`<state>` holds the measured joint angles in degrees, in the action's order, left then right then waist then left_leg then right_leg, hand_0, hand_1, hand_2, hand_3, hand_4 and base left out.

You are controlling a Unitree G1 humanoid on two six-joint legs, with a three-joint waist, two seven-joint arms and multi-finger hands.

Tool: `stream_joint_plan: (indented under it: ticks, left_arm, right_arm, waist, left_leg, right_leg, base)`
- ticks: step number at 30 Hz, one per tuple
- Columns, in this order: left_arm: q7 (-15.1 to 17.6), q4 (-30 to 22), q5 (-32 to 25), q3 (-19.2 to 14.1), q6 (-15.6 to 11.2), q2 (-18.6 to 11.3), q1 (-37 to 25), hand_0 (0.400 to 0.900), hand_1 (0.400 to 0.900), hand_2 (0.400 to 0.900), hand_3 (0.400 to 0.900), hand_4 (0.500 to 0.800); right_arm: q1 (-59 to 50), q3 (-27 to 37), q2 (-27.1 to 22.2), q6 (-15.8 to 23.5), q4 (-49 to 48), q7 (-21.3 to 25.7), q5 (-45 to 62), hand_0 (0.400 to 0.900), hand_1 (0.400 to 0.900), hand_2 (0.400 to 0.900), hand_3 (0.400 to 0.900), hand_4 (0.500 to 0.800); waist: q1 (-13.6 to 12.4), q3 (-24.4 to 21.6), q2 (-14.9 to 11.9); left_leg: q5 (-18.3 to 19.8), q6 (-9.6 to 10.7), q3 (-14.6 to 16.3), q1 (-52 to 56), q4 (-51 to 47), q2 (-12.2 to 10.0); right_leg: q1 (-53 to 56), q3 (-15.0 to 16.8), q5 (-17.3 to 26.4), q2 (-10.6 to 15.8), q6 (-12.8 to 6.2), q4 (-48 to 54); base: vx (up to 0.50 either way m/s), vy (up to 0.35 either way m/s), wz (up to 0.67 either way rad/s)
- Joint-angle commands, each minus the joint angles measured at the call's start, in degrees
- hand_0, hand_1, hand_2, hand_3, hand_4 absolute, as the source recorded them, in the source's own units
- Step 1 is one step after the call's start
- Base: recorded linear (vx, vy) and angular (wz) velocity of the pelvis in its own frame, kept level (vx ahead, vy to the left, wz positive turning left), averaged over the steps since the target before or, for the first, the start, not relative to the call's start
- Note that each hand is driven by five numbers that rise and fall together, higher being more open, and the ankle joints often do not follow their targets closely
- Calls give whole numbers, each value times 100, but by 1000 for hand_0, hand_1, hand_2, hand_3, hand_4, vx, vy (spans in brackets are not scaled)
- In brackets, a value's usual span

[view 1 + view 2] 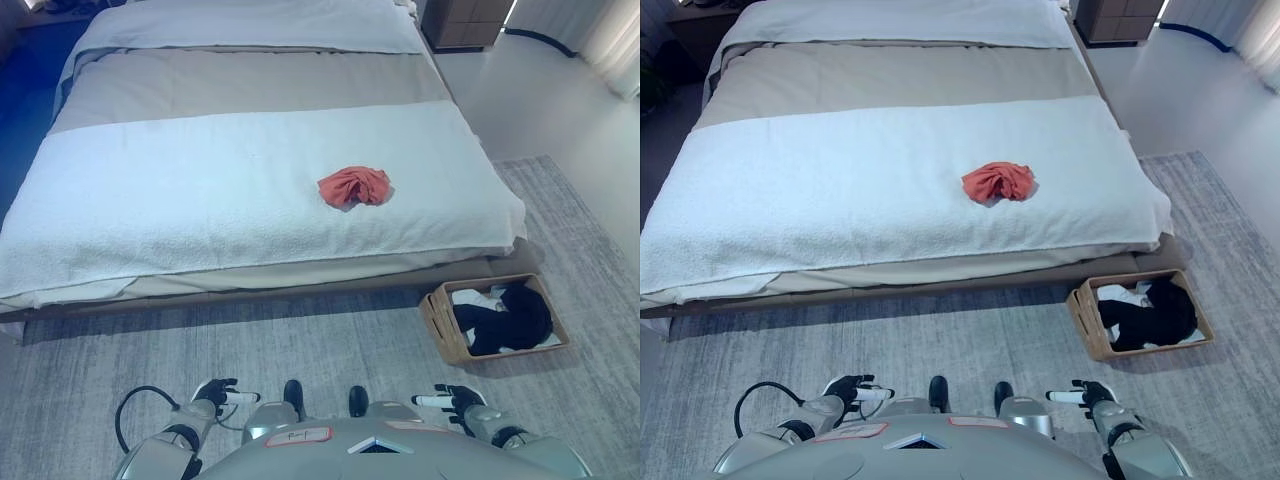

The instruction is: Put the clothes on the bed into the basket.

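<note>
A red garment (354,187) is lying crumpled on the bed (200,190); the basket (440,325) is sitting at four o'clock; left hand (218,392) and right hand (455,400) are hanging empty, fingers loose

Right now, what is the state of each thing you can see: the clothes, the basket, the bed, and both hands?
Red garment: crumpled, lying on the white blanket, not yet picked up.
White blanket: spread flat across the bed.
Basket: upright on the rug beside the bed, holding black and white clothes.
Left hand: low, holding nothing, fingers relaxed.
Right hand: low, holding nothing, fingers relaxed.
</note>
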<state>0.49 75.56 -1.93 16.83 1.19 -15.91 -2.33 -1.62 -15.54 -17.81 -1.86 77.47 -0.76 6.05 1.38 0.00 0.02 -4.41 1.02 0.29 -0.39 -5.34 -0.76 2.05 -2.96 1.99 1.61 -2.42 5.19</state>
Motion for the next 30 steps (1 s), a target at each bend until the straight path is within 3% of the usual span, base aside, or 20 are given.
stream_joint_plan:
  ticks: [1,30]
  left_arm:
    - [82,220,148,-7,-41,-46,-382,900,900,900,900,800]
    - [86,191,100,-20,-59,-41,-391,900,900,900,900,800]
  right_arm:
    - [-230,-217,-107,54,111,-3,-23,900,900,900,900,800]
    - [-233,-243,-98,74,124,-13,-7,900,900,900,900,800]
  waist:
    - [44,144,-66]
    - [53,136,-74]
  left_leg:
    - [796,-26,210,438,34,232]
    - [800,-15,225,451,34,231]
  right_leg:
    - [163,-71,-324,-26,-160,-19]
    - [174,-79,-327,-33,-162,-19]
  base:
    - [0,0,0]
    - [0,0,0]
